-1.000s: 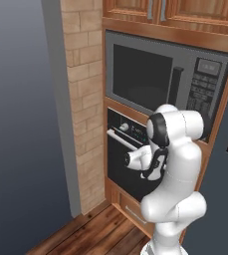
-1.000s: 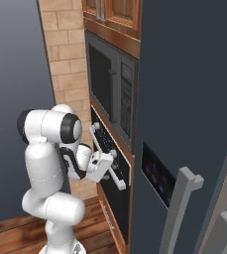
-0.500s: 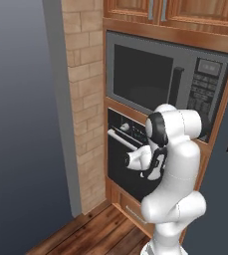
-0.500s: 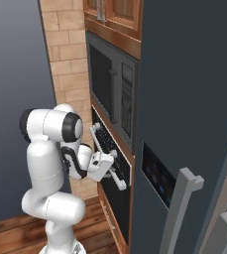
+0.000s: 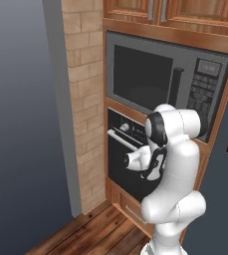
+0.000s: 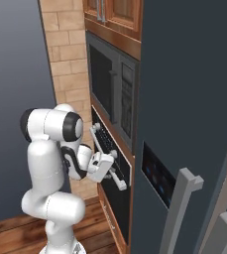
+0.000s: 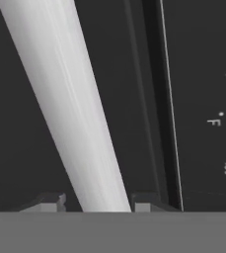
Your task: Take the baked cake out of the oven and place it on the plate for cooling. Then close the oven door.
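Observation:
The black oven sits in a wood surround below the microwave. The oven door stands closed against it. Its long silver bar handle crosses the door's top, just under the control strip. My gripper is at the right part of that bar, also seen from the side as the gripper pressed to the door. In the hand view the handle runs slantwise between my two fingertips, and the gripper is shut on it. The cake and the plate are out of view.
A grey microwave with a keypad sits above the oven. A brick column stands to its left and a dark fridge with tall handles to its right. A wooden drawer lies below the oven, above the wood floor.
The jaws have closed from wide open onto the oven door's handle. The arm and the door have hardly moved.

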Robot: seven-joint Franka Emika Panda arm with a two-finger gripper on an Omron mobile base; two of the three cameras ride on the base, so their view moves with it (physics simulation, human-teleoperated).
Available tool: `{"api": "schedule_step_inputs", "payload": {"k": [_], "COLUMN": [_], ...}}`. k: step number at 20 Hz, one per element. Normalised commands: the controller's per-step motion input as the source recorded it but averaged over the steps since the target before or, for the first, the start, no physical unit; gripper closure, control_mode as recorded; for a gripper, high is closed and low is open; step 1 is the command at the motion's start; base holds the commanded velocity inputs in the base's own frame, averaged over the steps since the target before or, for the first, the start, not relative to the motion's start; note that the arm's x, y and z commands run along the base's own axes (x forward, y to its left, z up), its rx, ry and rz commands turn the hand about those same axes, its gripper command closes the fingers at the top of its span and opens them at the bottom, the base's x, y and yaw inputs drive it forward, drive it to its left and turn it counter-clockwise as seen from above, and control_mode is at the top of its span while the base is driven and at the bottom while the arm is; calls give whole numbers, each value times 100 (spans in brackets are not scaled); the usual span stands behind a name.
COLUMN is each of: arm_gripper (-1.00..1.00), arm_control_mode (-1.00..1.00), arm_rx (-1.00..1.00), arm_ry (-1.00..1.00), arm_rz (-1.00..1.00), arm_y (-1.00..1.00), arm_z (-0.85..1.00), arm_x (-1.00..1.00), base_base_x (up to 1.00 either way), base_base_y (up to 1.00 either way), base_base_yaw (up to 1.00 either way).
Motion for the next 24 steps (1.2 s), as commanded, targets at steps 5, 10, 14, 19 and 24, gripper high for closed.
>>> {"api": "schedule_step_inputs", "payload": {"k": [5, 10, 14, 19, 24], "arm_gripper": [100, 100, 100, 100, 100], "arm_control_mode": [-100, -100, -100, -100, -100], "arm_rx": [-1, -2, -11, -15, -11], "arm_ry": [15, 10, 0, 0, 1], "arm_rz": [11, 10, 9, 9, 8], "arm_y": [81, 99, 100, 100, 99], "arm_z": [-95, -98, -100, -100, -99], "arm_x": [-40, -49, -67, -77, -46], "base_base_x": [0, 0, 0, 0, 0], "base_base_y": [0, 0, 0, 0, 0], "base_base_yaw": [0, 0, 0, 0, 0]}}
